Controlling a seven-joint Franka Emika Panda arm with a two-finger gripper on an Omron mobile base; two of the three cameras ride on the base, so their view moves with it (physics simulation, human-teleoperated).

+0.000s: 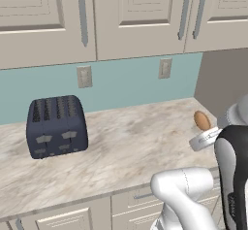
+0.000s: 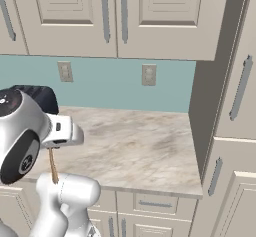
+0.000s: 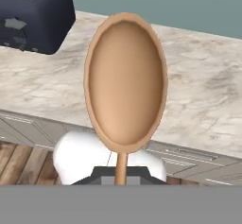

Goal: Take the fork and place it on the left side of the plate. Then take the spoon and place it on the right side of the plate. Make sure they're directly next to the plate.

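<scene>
From my remote station, my gripper is clamped on the thin handle of the spoon, whose orange-brown bowl stands up large in the hand view, raised clear above the marble counter. In the left base view the spoon's bowl pokes out just past my arm at the right edge, in the air over the counter's right end; in the right base view its handle hangs below the wrist, near the counter's front edge. Farther back on the left sits a dark blue toaster, well apart from the spoon. Beyond it, two wall outlets mark the teal backsplash beneath cream upper cabinets.
</scene>
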